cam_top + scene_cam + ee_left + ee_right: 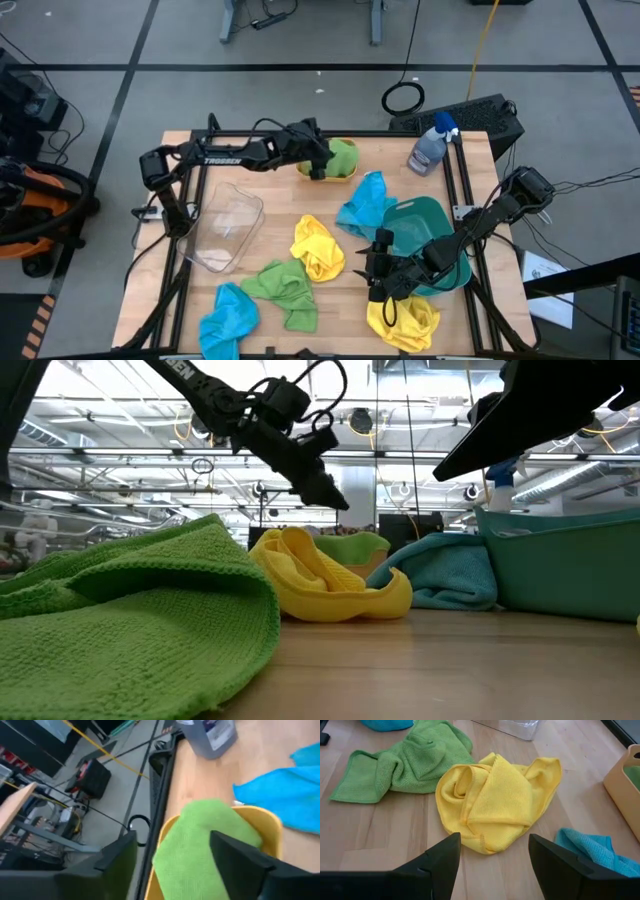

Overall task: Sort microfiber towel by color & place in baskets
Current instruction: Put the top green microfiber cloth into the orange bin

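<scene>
Green towel (343, 156) lies in orange-yellow basket (312, 175).

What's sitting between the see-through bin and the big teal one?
From above, a crumpled yellow towel lies between the clear bin and the teal bin, with a blue towel draped against the teal bin's left side.

Table top (480, 165): pale wood, matt, fine grain visible. 
Towels: soft cloth, matt, small woven texture; green towel (410, 760) and yellow towel (492, 800) show ribbed knit and stitched hems. 
Clear basket (228, 225): see-through plastic, glossy. 
Teal basket (560, 565): smooth plastic, slight shine. 
Orange-yellow basket (265, 827): smooth matt plastic. 
Spray bottle (431, 148): translucent plastic.
</scene>
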### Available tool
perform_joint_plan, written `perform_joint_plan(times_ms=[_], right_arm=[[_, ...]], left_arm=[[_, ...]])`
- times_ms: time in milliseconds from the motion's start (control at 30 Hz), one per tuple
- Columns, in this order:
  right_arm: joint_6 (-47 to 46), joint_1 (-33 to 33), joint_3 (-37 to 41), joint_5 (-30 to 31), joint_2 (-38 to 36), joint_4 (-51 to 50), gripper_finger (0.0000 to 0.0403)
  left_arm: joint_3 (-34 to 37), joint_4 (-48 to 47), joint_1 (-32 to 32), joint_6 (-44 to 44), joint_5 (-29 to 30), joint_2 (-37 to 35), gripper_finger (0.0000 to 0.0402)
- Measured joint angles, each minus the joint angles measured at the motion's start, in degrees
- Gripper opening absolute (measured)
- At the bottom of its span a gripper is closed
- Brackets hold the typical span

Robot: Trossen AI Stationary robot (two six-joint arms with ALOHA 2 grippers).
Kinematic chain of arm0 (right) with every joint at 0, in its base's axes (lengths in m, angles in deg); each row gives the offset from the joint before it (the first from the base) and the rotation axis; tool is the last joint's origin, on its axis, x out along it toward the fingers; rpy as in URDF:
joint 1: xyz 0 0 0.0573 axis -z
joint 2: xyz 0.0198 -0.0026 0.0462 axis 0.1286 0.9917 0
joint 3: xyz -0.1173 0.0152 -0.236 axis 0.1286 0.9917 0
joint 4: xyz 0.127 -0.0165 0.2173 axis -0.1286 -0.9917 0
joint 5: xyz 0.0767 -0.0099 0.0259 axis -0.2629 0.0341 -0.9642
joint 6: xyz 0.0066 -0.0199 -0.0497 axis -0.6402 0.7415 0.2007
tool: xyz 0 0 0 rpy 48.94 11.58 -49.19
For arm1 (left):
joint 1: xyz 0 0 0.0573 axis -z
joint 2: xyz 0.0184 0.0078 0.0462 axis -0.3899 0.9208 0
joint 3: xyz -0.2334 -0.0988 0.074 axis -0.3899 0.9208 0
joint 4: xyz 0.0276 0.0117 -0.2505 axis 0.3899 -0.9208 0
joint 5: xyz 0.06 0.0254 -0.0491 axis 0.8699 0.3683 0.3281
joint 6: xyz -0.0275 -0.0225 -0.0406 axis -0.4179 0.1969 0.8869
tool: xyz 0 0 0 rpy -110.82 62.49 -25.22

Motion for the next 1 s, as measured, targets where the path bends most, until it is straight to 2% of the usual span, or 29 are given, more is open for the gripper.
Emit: perform_joint_plan(times_ms=[233,433,567,1000], right_arm=[[0.03,0.0,0.02,0.0,0.0,0.17,0.0226],[0.5,0.0,-0.01,0.0,0.0,0.09,0.0226],[0.61,0.0,0.0,0.0,0.0,0.09,0.0226],[0.06,0.02,-0.01,0.0,0.0,0.13,0.0226]], left_arm=[[0.0,1.9,-0.97,0.0,-0.03,5.66,0.0109],[0.09,1.25,-1.69,4.97,2.43,10.13,0.0012],[0.09,0.12,-1.67,5.97,5.33,11.96,0.0014],[0.09,-9.67,-2.32,12.82,5.5,10.98,0.0021]])
